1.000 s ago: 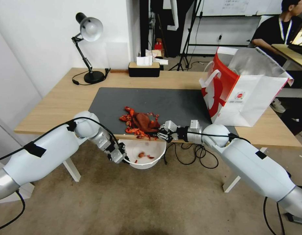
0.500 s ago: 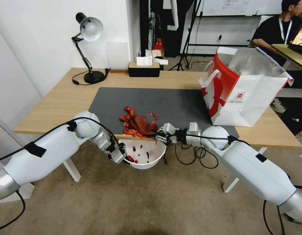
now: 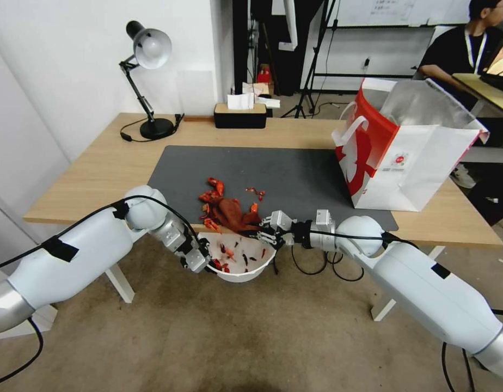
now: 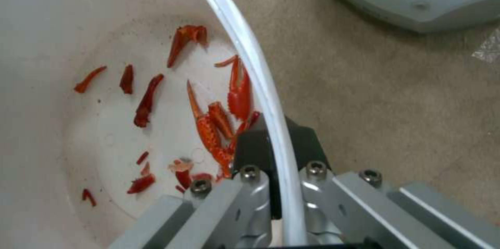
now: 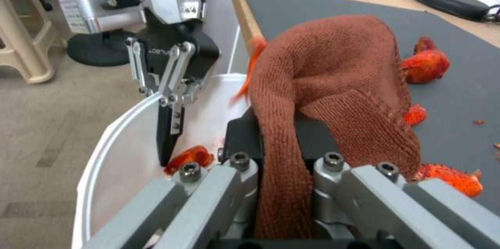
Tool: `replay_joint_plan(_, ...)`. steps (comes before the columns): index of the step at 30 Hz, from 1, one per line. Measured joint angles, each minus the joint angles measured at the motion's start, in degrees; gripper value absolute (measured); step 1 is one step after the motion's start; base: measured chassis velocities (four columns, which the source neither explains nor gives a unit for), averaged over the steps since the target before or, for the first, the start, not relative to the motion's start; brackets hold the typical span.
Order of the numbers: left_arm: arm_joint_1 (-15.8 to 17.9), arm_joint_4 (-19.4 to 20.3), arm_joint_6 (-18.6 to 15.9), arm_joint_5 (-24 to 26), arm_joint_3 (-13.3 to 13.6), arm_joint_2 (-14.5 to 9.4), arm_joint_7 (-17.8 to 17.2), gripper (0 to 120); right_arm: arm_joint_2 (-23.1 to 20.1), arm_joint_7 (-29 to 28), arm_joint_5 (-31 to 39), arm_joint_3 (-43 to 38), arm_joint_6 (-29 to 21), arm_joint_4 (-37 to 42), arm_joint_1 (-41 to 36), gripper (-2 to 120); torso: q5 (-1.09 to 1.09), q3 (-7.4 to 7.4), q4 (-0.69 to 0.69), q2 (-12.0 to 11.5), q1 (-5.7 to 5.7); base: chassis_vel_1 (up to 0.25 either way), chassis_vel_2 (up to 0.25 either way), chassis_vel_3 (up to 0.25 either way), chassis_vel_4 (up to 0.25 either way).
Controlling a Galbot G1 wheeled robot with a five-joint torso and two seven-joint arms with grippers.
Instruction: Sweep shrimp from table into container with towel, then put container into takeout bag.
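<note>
The white container (image 3: 241, 268) hangs just below the table's (image 3: 99, 169) front edge, my left gripper (image 3: 201, 262) shut on its rim (image 4: 235, 22). Several shrimp (image 4: 208, 124) lie inside it. My right gripper (image 3: 267, 231) is shut on the rust-brown towel (image 3: 232, 211), which lies bunched at the edge of the dark mat (image 3: 284, 169) right above the container. In the right wrist view the towel (image 5: 333, 85) runs between my fingers, with loose shrimp (image 5: 427, 63) on the mat behind it. More shrimp (image 3: 212, 193) lie beside the towel. The red-and-white takeout bag (image 3: 404, 147) stands open at the table's right.
A black desk lamp (image 3: 148, 54) and a tissue box (image 3: 239, 114) stand at the table's back. Cables (image 3: 327, 256) hang under the front edge. A few shrimp bits (image 3: 255, 191) lie farther back on the mat. Bare floor lies below the container.
My right gripper has dragged the towel toward the table's front edge, and more shrimp have dropped into the container. The left gripper has held the container still.
</note>
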State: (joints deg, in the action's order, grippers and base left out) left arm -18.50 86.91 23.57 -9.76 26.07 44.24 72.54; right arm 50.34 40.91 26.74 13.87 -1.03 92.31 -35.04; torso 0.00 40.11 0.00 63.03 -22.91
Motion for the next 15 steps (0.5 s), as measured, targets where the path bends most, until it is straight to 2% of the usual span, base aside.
replay_joint_plan(15, -0.5, -0.1, 0.0, -0.1, -0.2, -0.2, -0.1, 0, -1.2, -0.2, -0.2, -3.5, 0.1, 3.1, -3.9, 6, 0.0, -0.01, 0.0, 0.0, 0.0, 0.0, 0.0, 0.0, 0.0)
